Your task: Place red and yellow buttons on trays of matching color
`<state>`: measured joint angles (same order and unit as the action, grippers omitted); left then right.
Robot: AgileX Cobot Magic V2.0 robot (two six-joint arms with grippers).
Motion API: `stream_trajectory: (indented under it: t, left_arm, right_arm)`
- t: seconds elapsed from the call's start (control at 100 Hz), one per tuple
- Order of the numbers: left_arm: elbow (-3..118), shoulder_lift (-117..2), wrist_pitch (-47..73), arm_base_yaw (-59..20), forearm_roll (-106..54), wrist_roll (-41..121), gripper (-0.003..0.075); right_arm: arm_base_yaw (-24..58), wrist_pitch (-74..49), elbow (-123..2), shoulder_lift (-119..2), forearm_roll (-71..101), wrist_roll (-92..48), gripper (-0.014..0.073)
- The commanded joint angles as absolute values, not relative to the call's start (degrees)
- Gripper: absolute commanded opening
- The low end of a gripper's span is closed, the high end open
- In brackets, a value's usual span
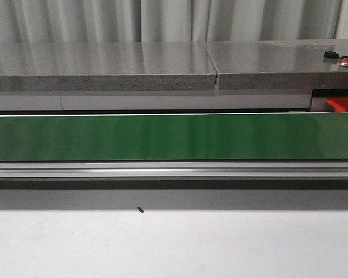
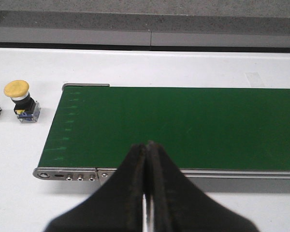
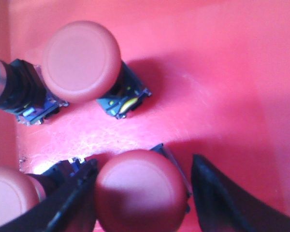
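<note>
Seen from the front: a long green conveyor belt (image 1: 174, 137) bare of buttons, a grey speckled stone shelf (image 1: 104, 66) behind it, and a corner of the red plastic tray (image 1: 341, 104) peeking in at far right; neither arm in view here. Seen from the left wrist: the left gripper (image 2: 147, 193) with black fingers pressed together and holding nothing, poised above the near edge of the belt, and a yellow mushroom-cap push button (image 2: 20, 100) lying on the white table (image 2: 183, 67) just off the belt's end, apart from the fingers. Seen from the right wrist: the right gripper (image 3: 142, 186) spread wide inside the red tray, a red mushroom-cap push button (image 3: 140, 191) sitting between its fingers, the left-hand finger close against the cap, the other standing clear, contact impossible to confirm; three more red buttons nearby on the tray floor, one (image 3: 82, 60) upright just beyond. Judged to be the release step of a red-button drop, button already resting in the matching tray. Called for next: a straight lift of the right gripper clear of the crowded caps, then a turn to the yellow button, no yellow tray yet visible.
</note>
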<state>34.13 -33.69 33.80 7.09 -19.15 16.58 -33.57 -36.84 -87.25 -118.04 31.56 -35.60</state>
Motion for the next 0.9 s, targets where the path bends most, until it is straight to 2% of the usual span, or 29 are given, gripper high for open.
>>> stream_trajectory:
  t: [0.0, 0.11, 0.34, 0.69, 0.89]
  left_arm:
    - [35.6, -33.8, 30.3, 6.6, -20.1, 16.6, -0.0020]
    - [35.6, -33.8, 30.3, 6.6, -20.1, 16.6, -0.0020]
    - [35.6, -33.8, 30.3, 6.6, -20.1, 16.6, -0.0020]
    - [35.6, -33.8, 30.3, 6.6, -20.1, 16.6, -0.0020]
    - [35.6, -33.8, 30.3, 6.6, -20.1, 16.6, -0.0020]
  right_arm:
    - [-34.0, -36.0, -88.6, -114.5, 32.5, -36.3, 0.0444]
    - [-34.1, -35.3, -88.6, -113.8, 32.5, -36.3, 0.0469]
    - [-34.1, -34.4, -88.6, -110.9, 32.5, -36.3, 0.0585]
    - [-33.7, -34.6, -88.7, -103.4, 32.9, -36.3, 0.0580]
    - [-29.3, -34.2, -88.7, -95.5, 32.9, -36.3, 0.0580]
